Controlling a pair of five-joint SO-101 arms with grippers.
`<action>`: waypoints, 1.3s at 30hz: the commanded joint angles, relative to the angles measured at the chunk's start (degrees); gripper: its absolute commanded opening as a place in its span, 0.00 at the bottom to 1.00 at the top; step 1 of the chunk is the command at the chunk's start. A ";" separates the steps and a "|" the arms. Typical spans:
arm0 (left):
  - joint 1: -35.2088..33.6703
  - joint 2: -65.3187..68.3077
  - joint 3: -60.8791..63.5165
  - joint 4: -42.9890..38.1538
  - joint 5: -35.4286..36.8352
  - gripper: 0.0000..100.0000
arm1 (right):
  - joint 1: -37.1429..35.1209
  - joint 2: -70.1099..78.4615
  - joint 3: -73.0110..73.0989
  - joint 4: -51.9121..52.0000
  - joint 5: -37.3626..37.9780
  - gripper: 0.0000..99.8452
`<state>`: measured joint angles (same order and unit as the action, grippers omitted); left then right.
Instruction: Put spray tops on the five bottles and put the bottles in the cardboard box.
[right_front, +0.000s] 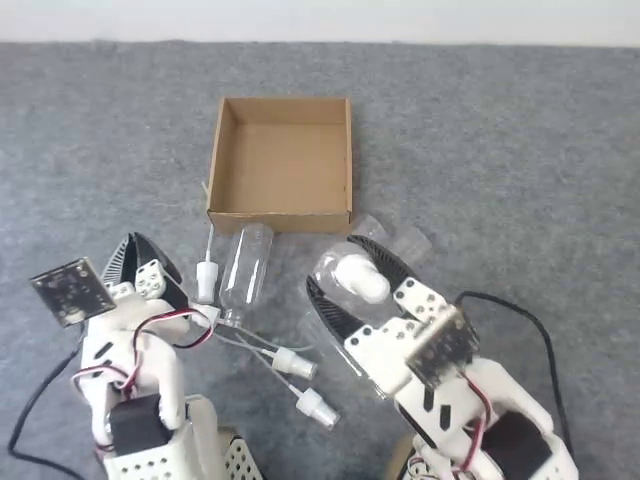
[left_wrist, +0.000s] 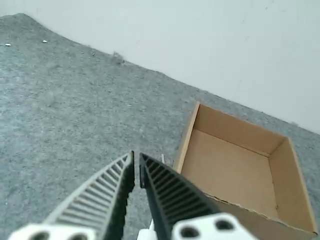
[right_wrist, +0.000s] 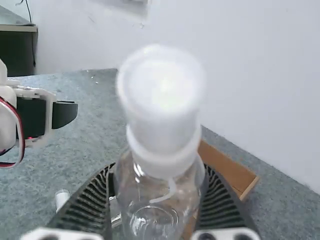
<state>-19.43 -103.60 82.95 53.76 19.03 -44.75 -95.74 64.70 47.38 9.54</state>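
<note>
Right claw (right_front: 349, 283) grips 1 topped bottle (right_wrist: 160, 130), neck up. Box (right_front: 280, 216) near, ahead of it. Left claw (left_wrist: 136, 160) closed, empty.

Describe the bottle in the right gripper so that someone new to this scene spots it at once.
Find the cardboard box at the far middle of the table. Just in front of its right corner, the right gripper is shut on a clear bottle. Unlike the bare bottle lying to its left, it wears a white top.
</note>
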 joint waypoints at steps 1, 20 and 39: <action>-0.44 -0.88 -0.48 -2.20 -0.44 0.01 | 0.31 6.11 -6.33 -4.00 0.70 0.01; -6.24 -0.88 -0.66 -2.20 -0.18 0.01 | 2.15 37.76 -8.53 -33.71 3.87 0.01; -6.33 -0.88 -0.66 -2.20 -0.35 0.01 | 9.19 72.75 -32.18 -34.42 3.78 0.01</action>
<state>-25.49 -103.60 83.03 53.49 18.95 -37.71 -25.32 39.12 14.68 12.62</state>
